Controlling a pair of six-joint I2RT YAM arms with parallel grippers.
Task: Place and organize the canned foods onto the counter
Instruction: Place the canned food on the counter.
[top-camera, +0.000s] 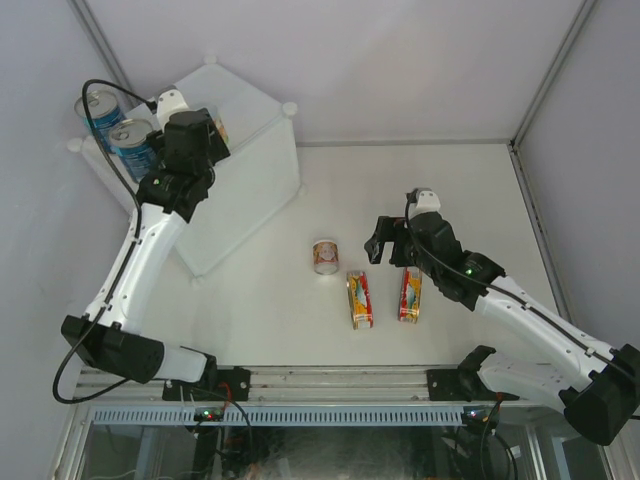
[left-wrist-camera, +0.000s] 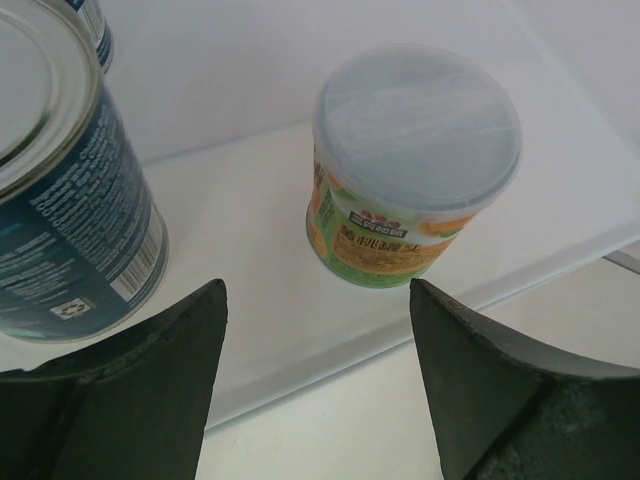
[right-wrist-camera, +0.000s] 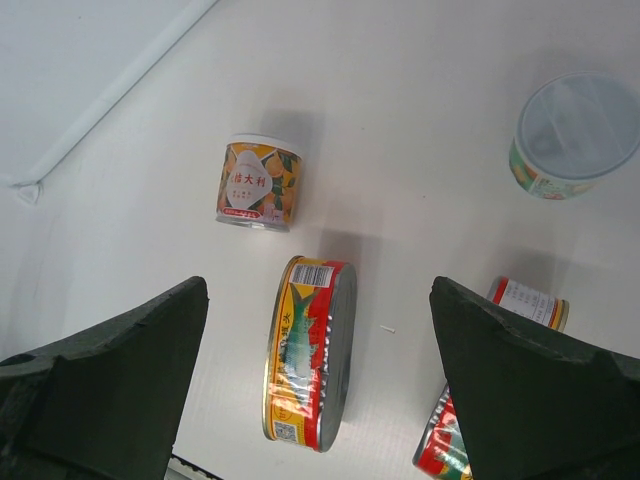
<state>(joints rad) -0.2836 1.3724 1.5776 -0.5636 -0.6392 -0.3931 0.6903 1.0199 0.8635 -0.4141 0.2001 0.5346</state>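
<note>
The counter is a big white box at the back left. Two tall blue cans stand on its left part. My left gripper hovers over its top, open and empty; in the left wrist view its fingers frame bare counter top, with a lidded green-and-orange small can just beyond and a blue can to the left. My right gripper hangs open over the table above a red-and-yellow oval tin. A second oval tin is partly behind its right finger.
A small orange-labelled can lies on its side on the tabletop left of the two oval tins. Another lidded small can stands on the table beyond the right gripper. Grey walls close in the left, back and right.
</note>
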